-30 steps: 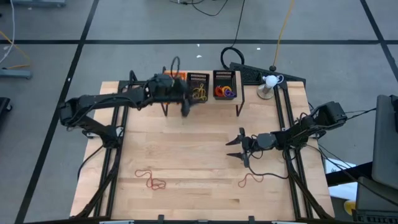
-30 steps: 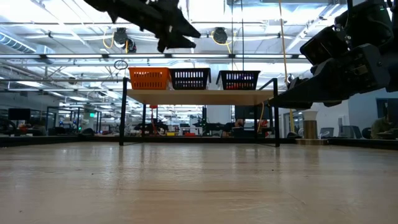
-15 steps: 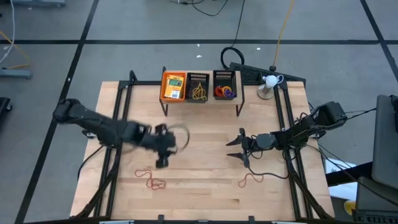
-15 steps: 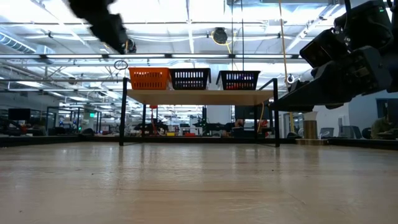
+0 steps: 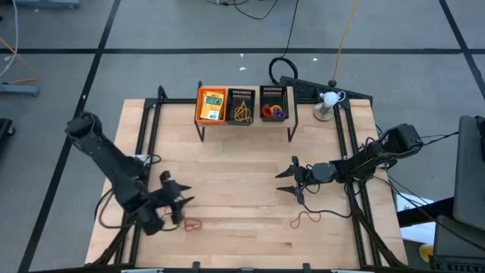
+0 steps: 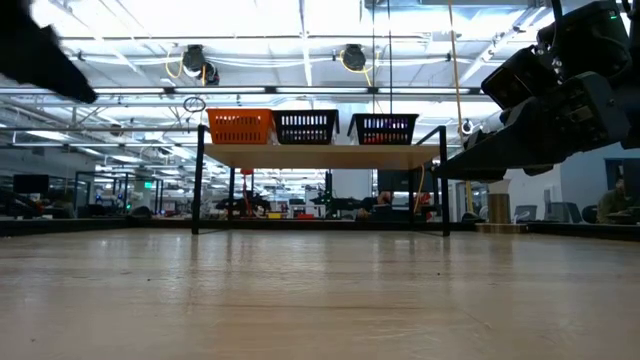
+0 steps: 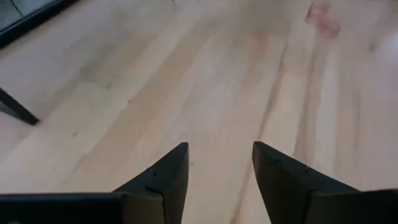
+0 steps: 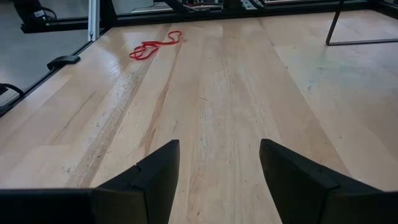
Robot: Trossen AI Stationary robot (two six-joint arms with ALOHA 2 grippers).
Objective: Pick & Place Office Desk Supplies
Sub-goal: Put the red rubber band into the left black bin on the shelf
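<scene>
In the high view my left gripper [image 5: 176,203] hovers open over the table's near left part, next to a tangle of red-brown rubber bands [image 5: 192,224] lying flat on the wood. Its wrist view shows open fingers [image 7: 217,149] over bare wood, with a blurred red band [image 7: 322,17] farther off. My right gripper [image 5: 286,180] waits open mid-table on the right, above a second band loop [image 5: 303,220]. The right wrist view [image 8: 217,144] sees the left tangle [image 8: 155,46]. A yellow-orange packet [image 5: 212,105] lies in the orange tray.
Three mesh trays stand on a raised shelf [image 5: 242,125] at the far edge: orange [image 5: 201,106], black with yellow loops [image 5: 242,112], black with coloured rings [image 5: 273,112]. A white lamp-like object [image 5: 327,100] stands at the far right corner. Metal frame rails run along both sides.
My left arm has swung away from the far trays, across the table toward the near left edge, and come down beside the rubber-band tangle. The orange tray, covered by the arm before, now shows its packet. My right arm has kept still.
</scene>
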